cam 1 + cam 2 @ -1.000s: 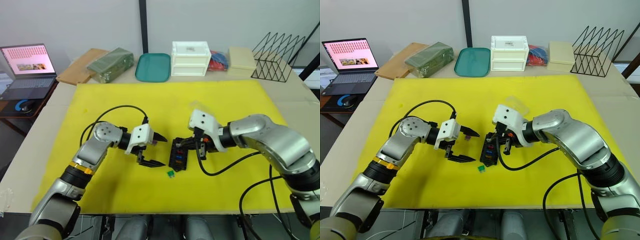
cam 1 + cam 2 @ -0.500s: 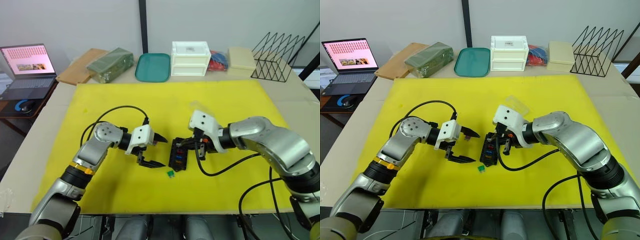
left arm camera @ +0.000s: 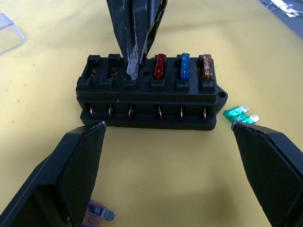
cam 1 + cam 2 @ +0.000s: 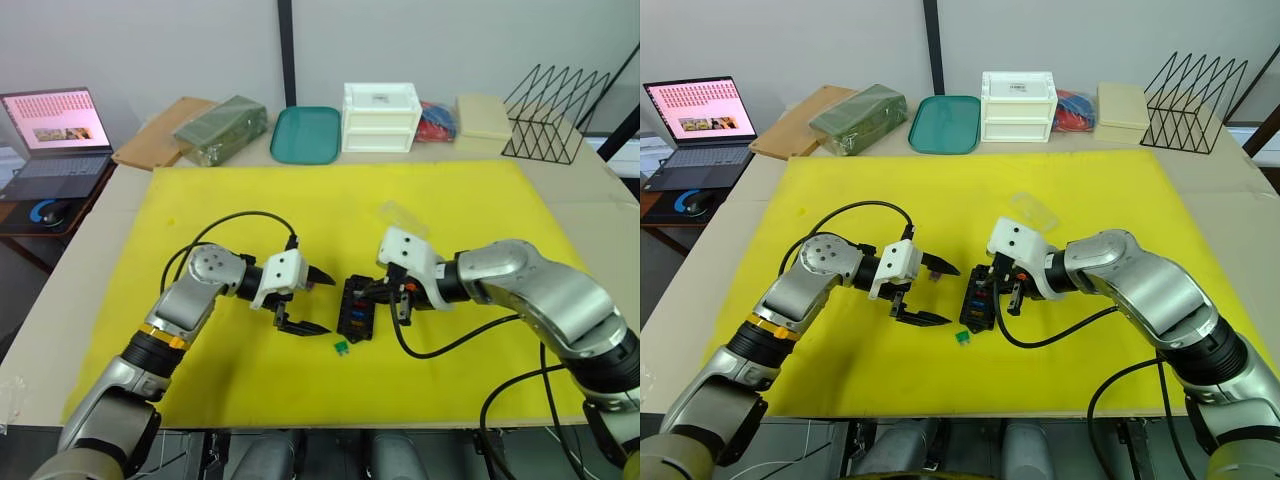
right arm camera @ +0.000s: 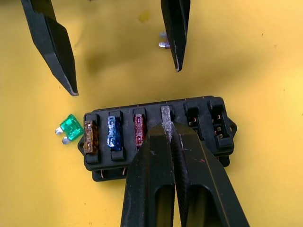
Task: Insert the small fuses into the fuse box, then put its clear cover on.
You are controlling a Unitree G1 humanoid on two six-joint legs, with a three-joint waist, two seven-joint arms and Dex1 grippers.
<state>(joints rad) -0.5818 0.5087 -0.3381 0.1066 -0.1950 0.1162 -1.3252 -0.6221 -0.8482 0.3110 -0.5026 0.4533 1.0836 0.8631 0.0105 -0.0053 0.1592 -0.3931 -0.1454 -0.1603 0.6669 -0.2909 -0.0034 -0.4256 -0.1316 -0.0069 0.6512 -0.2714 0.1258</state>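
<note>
Your right end effector is pinched together on a grey fuse, pressing it into the fuse box mid-mat. Your left end effector hovers beside the box, fingers wide apart. Green fuse lies beside the box. Since the earlier frame, only your right arm has visibly shifted, slightly.

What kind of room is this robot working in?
Probably a lab or office workbench set up for robot trials: a yellow mat covers the table, an open laptop sits beside it, and a white drawer unit and wire rack line the back.
</note>
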